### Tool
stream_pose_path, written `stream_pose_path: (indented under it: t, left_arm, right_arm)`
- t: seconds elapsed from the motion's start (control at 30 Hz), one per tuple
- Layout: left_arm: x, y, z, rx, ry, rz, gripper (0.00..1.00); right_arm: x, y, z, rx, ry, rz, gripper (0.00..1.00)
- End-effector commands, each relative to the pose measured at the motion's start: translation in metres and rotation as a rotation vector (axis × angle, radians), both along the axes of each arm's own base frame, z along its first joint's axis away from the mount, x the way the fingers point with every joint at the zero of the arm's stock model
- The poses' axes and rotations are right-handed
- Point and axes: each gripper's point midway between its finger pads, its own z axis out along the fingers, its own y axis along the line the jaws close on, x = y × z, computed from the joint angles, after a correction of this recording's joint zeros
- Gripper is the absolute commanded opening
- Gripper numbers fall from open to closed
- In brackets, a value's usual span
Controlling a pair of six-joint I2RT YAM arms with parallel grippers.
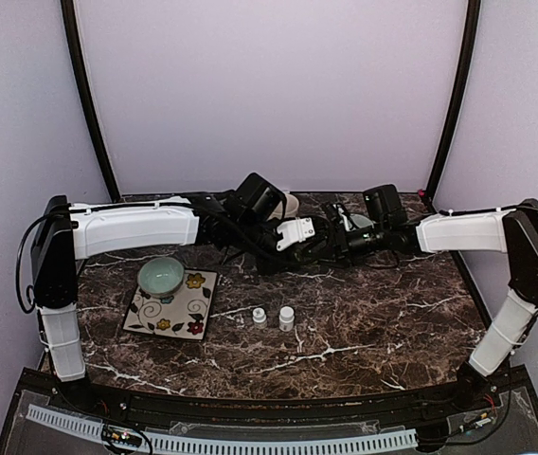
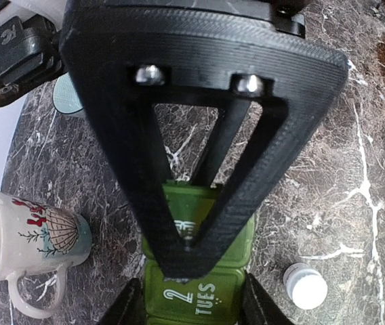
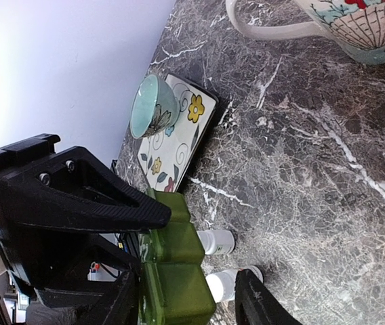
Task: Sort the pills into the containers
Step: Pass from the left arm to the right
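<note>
Seen from above, the left tool (image 1: 309, 248) and right tool (image 1: 338, 242) meet tip to tip over the far middle of the desk (image 1: 373, 327), hiding what lies between them. Two capped white bottles (image 1: 287, 318) stand nearer, right of the flowered plate (image 1: 189, 318). In the left wrist view, the green pill box (image 2: 196, 298) sits between the left tool's fingers, which press on both its sides (clenched on it, I judge). Its "2 TUES" lid is down, and one right-tool finger rests on the next lid. In the right wrist view the right tool is closing, with the box against one finger and a gap to the other. No pill shows anywhere, so the sorting looks barely begun.
</note>
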Motion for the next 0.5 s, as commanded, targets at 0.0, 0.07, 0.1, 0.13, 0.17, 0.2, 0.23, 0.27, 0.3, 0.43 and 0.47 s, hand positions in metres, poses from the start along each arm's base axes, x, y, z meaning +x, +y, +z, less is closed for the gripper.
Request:
stream_pose_path:
  t: [0.0, 0.07, 0.1, 0.13, 0.17, 0.2, 0.23, 0.27, 0.3, 0.43, 0.47]
  left_arm:
    - [-0.0005, -0.0097, 0.019, -0.035, -0.063, -0.018, 0.0]
    - [0.0, -0.0105, 0.02, -0.034, -0.076, -0.016, 0.0]
    - [-0.0003, -0.0115, 0.0198, -0.034, -0.082, -0.017, 0.0]
    - [-0.0002, -0.0116, 0.0204, -0.033, -0.087, -0.017, 0.0]
    - [-0.0001, -0.0117, 0.0204, -0.032, -0.092, -0.015, 0.0]
    - [0.0002, -0.0116, 0.0199, -0.029, -0.096, -0.013, 0.0]
    - [0.0008, -0.0113, 0.02, -0.027, -0.101, -0.011, 0.0]
    - [0.0004, -0.0112, 0.0196, -0.025, -0.102, -0.011, 0.0]
    - [0.0003, -0.0111, 0.0193, -0.024, -0.103, -0.011, 0.0]
    - [-0.0003, -0.0093, 0.0188, -0.022, -0.112, -0.006, 0.0]
    - [-0.0001, -0.0084, 0.0179, -0.02, -0.116, -0.004, 0.0]
  right_arm:
    - [0.001, 0.0123, 0.0118, 0.041, -0.019, 0.029, 0.46]
    - [0.0, 0.0152, 0.0122, 0.047, -0.015, 0.036, 0.44]
    - [-0.0001, 0.0164, 0.0124, 0.048, -0.013, 0.038, 0.43]
    - [-0.0009, 0.0179, 0.0128, 0.049, -0.012, 0.041, 0.42]
    - [-0.001, 0.0187, 0.0131, 0.051, -0.01, 0.042, 0.41]
    - [-0.0017, 0.0197, 0.0134, 0.052, -0.009, 0.045, 0.4]
    - [-0.0023, 0.0206, 0.0131, 0.052, -0.006, 0.047, 0.39]
    - [-0.0025, 0.0209, 0.013, 0.052, -0.005, 0.047, 0.37]
    - [-0.0023, 0.0209, 0.0126, 0.053, -0.004, 0.045, 0.35]
    - [-0.0029, 0.0218, 0.016, 0.068, 0.0, 0.042, 0.19]
    - [-0.0031, 0.0217, 0.016, 0.069, 0.003, 0.043, 0.16]
